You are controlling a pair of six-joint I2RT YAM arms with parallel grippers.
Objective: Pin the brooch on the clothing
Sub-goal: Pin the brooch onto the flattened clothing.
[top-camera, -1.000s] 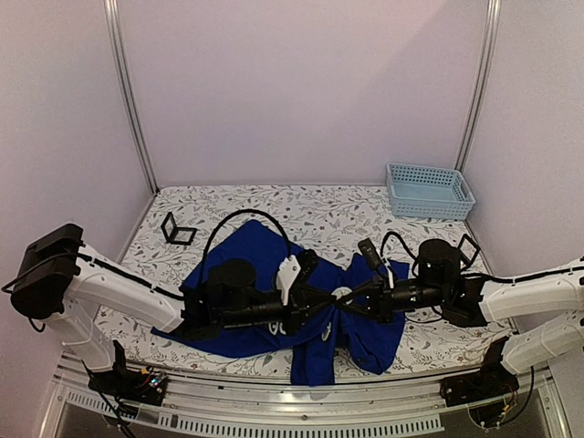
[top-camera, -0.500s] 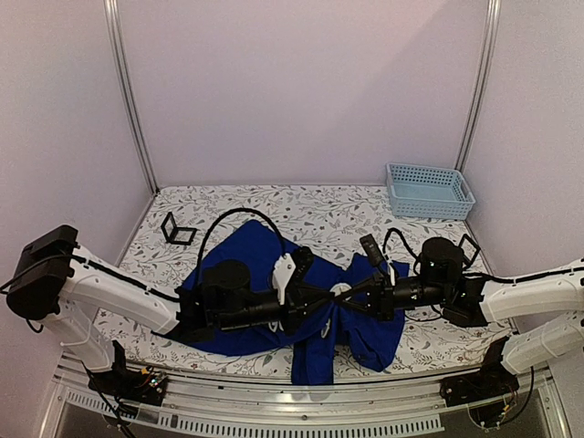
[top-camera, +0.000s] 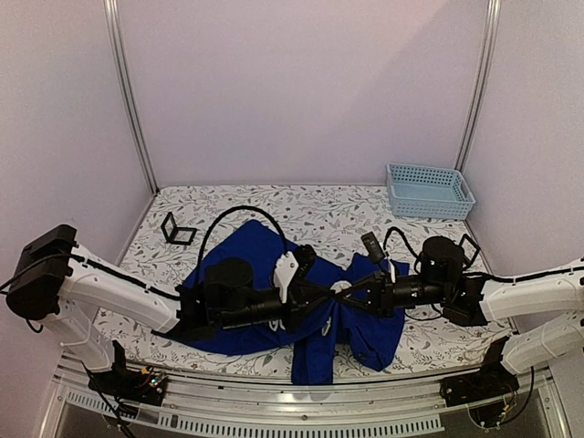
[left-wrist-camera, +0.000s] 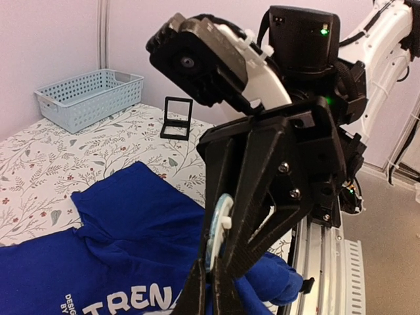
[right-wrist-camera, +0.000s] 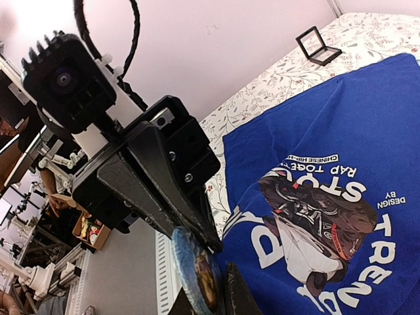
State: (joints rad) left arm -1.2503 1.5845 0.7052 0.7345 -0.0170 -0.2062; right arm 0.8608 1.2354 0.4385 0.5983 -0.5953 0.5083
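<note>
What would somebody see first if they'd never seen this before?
Probably the left gripper and right gripper facing tip to tip in the middle, with a small round brooch pinched where they meet. Under them lies the bright blue T-shirt with its round print, and a pale blue basket sits in the far right corner.

In the right wrist view the brooch [right-wrist-camera: 197,272] sits so close that the design on its face is blurred, and the right gripper [right-wrist-camera: 215,300] is cut off by the bottom edge. The left wrist view shows the brooch edge-on, face hidden; the left gripper [left-wrist-camera: 210,292] and the T-shirt's [left-wrist-camera: 111,230] white lettering run off the bottom edge. From above, both arms cover most of the chest print.
</note>
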